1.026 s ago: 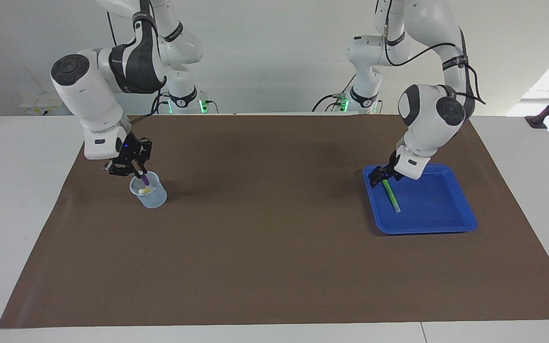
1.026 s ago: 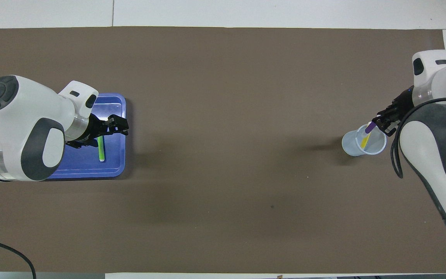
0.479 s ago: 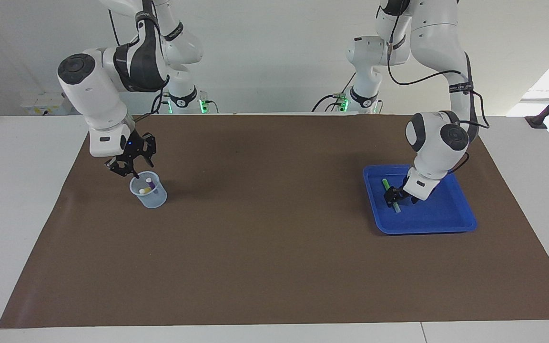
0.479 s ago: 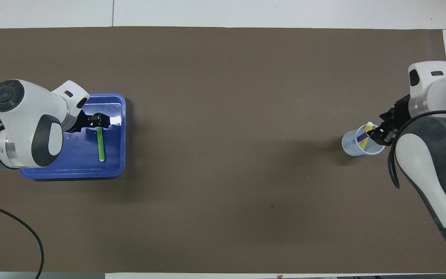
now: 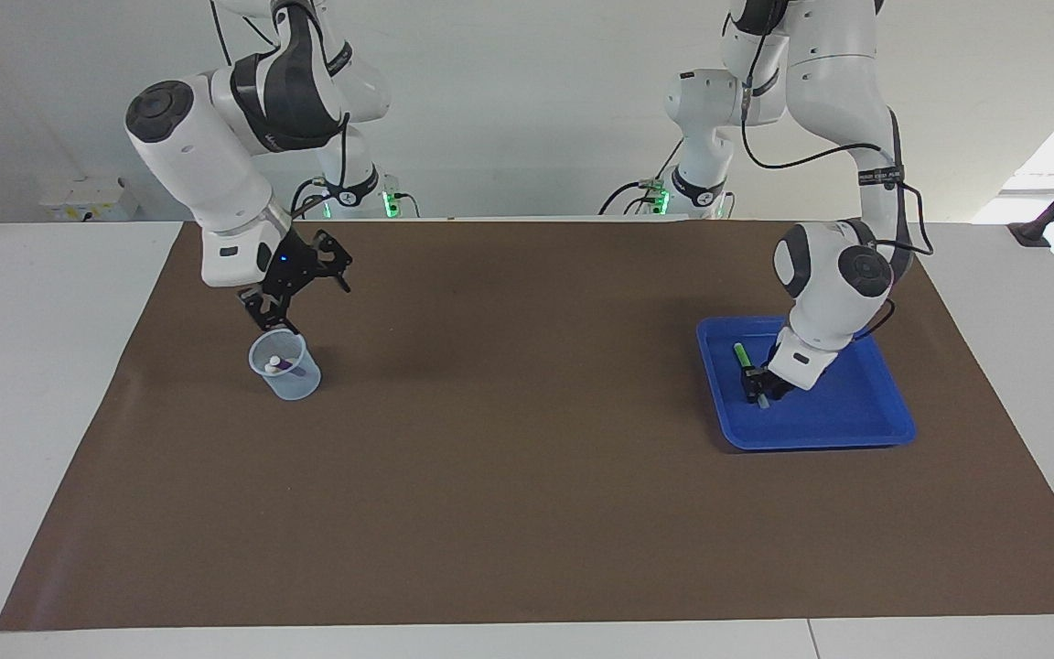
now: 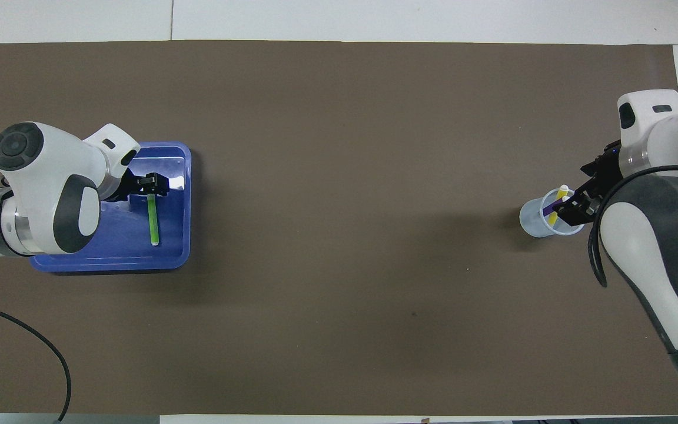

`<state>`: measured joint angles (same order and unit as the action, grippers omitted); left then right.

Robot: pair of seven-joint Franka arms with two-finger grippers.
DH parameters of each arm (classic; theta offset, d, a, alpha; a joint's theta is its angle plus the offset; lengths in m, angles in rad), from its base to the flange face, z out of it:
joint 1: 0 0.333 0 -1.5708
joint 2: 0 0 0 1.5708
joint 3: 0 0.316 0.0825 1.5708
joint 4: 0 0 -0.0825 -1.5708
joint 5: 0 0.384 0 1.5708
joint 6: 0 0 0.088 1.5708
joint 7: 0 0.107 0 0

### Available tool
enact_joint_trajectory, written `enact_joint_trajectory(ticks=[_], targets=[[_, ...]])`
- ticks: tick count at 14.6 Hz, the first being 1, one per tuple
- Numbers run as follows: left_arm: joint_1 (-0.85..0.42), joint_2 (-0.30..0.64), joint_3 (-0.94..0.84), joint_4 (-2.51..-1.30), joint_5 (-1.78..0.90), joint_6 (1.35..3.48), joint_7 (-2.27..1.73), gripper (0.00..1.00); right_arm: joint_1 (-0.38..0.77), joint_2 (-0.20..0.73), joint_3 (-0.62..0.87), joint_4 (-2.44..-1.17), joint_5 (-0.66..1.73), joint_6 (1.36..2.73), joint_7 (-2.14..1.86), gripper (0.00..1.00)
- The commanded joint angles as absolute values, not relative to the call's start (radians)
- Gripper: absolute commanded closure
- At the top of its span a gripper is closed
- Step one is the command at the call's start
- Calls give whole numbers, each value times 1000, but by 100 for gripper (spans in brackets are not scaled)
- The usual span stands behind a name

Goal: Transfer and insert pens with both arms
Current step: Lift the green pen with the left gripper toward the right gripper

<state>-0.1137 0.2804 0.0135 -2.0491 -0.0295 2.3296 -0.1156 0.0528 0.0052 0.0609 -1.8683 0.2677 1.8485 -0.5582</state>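
The green pen (image 5: 747,367) lies flat in the blue tray (image 5: 843,426) at the left arm's end of the worktop (image 5: 527,513), on the side of the tray toward the middle of the brown mat (image 5: 527,458). Its green end points toward the robots and its pale end away from them. The purple pen (image 5: 285,368) and the yellow pen (image 6: 552,218) are both in the clear cup (image 5: 294,383), which stands on the mat at the right arm's end.

The left gripper (image 5: 755,391) is down in the tray at the pen's pale end, its jaws drawn in close on either side of the green pen. The left arm (image 5: 833,275) bends steeply down to it from above, wrist nearly upright.

The right gripper (image 5: 282,311) hangs in the air above the cup, on the rim's side toward the robots, with its jaws spread wide and nothing between them. The right arm (image 5: 207,156) slants down toward it from its base.

From across the worktop the cup's contents show only as a purple shaft and a whitish end; the yellow pen is plain only from overhead, crossing the purple one, its pale tip at the rim. From overhead the right gripper covers part of the cup's rim; the facing view shows it raised clear of it. The overhead view also shows most of the green pen's length beside the left gripper (image 6: 149,187).
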Motion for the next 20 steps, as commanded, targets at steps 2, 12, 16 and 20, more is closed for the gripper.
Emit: enact_joint_trajectory(ticks=[2,12,16,20], targets=[[-107,284,12,-2048,-11,2324,-109,100,132,-1,66,-1884,461,1848,-119,0],[-107,284,14,-1777,-248,1864,-329,100,255,-35,64,-1999,735,1977,251,0],[-149,241,3,-1743,-443,1781,-796,100,278,-35,64,-1999,787,1999,344,0],[-262,212,3,-1756,-584,1799,-1203,100,327,-31,66,-1991,830,2092,507,0]])
